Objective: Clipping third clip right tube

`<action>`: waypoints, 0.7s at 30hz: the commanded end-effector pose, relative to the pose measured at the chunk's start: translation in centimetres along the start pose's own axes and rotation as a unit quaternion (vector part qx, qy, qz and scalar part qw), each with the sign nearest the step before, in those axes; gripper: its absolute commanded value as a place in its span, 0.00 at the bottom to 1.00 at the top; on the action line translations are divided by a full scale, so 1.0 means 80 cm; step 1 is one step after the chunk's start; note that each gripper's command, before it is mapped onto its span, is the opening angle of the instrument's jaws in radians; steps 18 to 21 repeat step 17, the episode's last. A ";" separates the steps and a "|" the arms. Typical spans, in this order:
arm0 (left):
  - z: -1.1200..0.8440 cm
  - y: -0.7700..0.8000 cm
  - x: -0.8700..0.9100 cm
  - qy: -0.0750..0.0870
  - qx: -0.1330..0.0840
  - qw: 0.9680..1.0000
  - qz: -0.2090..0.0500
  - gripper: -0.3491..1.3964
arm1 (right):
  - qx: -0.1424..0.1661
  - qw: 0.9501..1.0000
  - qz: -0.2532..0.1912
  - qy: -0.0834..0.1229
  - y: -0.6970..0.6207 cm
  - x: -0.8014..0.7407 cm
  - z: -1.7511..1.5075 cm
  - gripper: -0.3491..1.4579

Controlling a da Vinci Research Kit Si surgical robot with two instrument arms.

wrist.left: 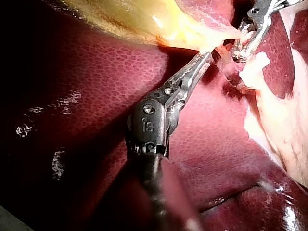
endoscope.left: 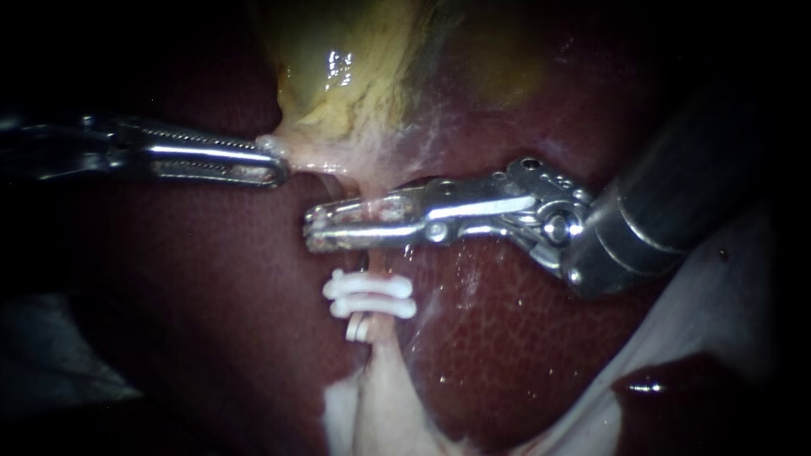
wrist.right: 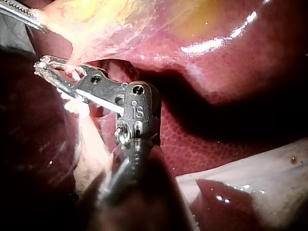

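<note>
Right tool [endoscope.left: 311, 226] is sitting closest to the lens, its dark smooth shaft coming in from the upper right and ending in a shiny pinned metal wrist.

Going from the left: left tool [endoscope.left: 280, 166] is reaching in level, its long slim steel jaws ridged along the inner edges. The jaws are lying pressed together on a pale nub at the lower edge of the gallbladder [endoscope.left: 355, 67] and are pulling it out to a point.

The gallbladder is hanging above, yellow-green, glossy and wrinkled, and narrowing to whitish stringy tissue.

Below that, the tube [endoscope.left: 382, 257] is running down as a thin pink strand. The right tool's flat, blunt silver jaws are lying across it, nearly closed, with only a thin dark slot showing between them. One jaw is sitting on each side of the tube and gripping it.

Just under the jaws, two white clips [endoscope.left: 369, 287] are lying stacked across the tube, smooth plastic bars with rounded ends. A smaller white clip [endoscope.left: 358, 328] is sitting just below them, tilted.

The liver [endoscope.left: 211, 295] is filling the rest, dark red, wet and finely speckled. A pale flat sheet of tissue [endoscope.left: 380, 405] is spreading out below the clips.
</note>
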State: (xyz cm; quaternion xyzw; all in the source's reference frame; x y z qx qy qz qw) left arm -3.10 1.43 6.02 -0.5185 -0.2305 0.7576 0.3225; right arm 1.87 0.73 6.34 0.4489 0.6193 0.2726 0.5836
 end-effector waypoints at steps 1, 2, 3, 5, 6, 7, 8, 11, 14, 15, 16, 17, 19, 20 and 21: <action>0.0000 0.0000 0.0000 0.000 0.000 1.000 0.000 0.00 | 0.000 1.000 0.001 0.000 -0.0002 -0.0001 0.0001 0.00; 0.0000 0.0000 0.0000 0.000 0.000 1.000 0.000 0.00 | 0.001 1.000 0.004 0.001 -0.0003 -0.0001 0.0001 0.00; 0.0000 0.0000 0.0000 0.000 0.000 1.000 0.000 0.00 | 0.001 1.000 0.007 0.001 -0.0004 -0.0001 0.0001 0.00; 0.0000 -0.0001 0.0000 0.000 0.000 1.000 0.000 0.00 | -0.001 1.000 0.013 -0.004 -0.0006 -0.0001 0.0002 0.00; 0.0000 -0.0001 0.0000 0.000 0.000 1.000 0.000 0.00 | -0.002 1.000 0.013 -0.007 -0.0006 -0.0001 0.0003 0.00; 0.0000 -0.0001 0.0000 0.000 0.000 1.000 0.000 0.00 | -0.004 1.000 0.013 -0.010 -0.0006 -0.0001 0.0003 0.00; 0.0001 -0.0001 0.0000 0.000 0.000 1.000 0.000 0.00 | -0.005 1.000 0.013 -0.013 -0.0007 -0.0002 0.0002 0.00; 0.0001 -0.0001 0.0000 0.000 0.000 1.000 0.000 0.00 | -0.005 1.000 0.013 -0.013 -0.0006 -0.0001 0.0002 0.00; 0.0001 -0.0001 0.0000 0.000 0.000 1.000 0.000 0.00 | -0.005 1.000 0.013 -0.013 -0.0005 -0.0001 0.0001 0.00; 0.0001 -0.0001 0.0000 0.000 0.000 1.000 0.000 0.00 | -0.005 1.000 0.013 -0.012 -0.0005 -0.0001 0.0001 0.00; 0.0001 -0.0002 0.0000 0.000 0.000 1.000 0.000 0.00 | -0.005 1.000 0.013 -0.012 -0.0005 -0.0001 0.0001 0.00; 0.0001 -0.0002 0.0000 0.000 0.000 1.000 0.000 0.00 | -0.005 1.000 0.013 -0.013 -0.0005 -0.0002 0.0001 0.00; 0.0001 -0.0002 0.0000 0.000 0.000 1.000 0.000 0.00 | -0.005 1.000 0.013 -0.013 -0.0005 -0.0002 0.0001 0.00; 0.0001 -0.0002 0.0000 0.000 0.000 1.000 0.000 0.00 | -0.005 1.000 0.013 -0.013 -0.0005 -0.0002 0.0001 0.00; 0.0001 -0.0002 0.0000 0.000 0.000 1.000 0.000 0.00 | -0.005 1.000 0.013 -0.013 -0.0005 -0.0002 0.0001 0.00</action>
